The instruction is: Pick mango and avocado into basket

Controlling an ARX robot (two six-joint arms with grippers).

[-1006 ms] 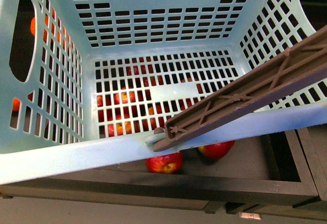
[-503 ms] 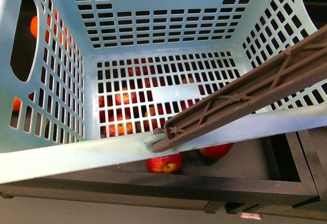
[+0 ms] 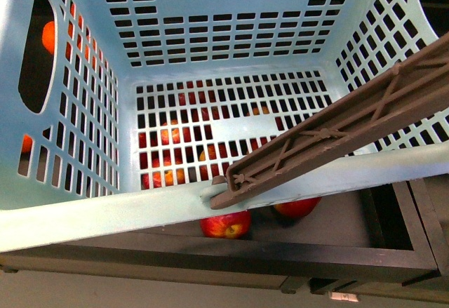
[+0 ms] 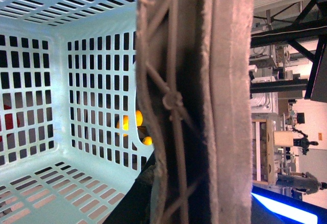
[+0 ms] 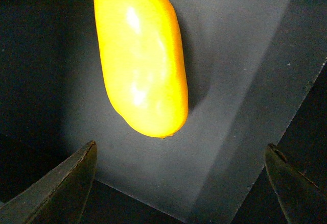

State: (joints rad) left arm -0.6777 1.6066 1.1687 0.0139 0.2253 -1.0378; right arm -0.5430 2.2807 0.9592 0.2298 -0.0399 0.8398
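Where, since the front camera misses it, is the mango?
Only the right wrist view shows the mango: it lies untouched on a dark surface, just ahead of the open right claw.

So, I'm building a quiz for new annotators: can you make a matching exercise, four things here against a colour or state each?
Things:
1. mango
2. basket
3. basket handle
4. right gripper

Colours or states:
A. brown
B. open
C. bright yellow
D. light teal

Pairs: 1-C; 2-D; 3-A; 4-B
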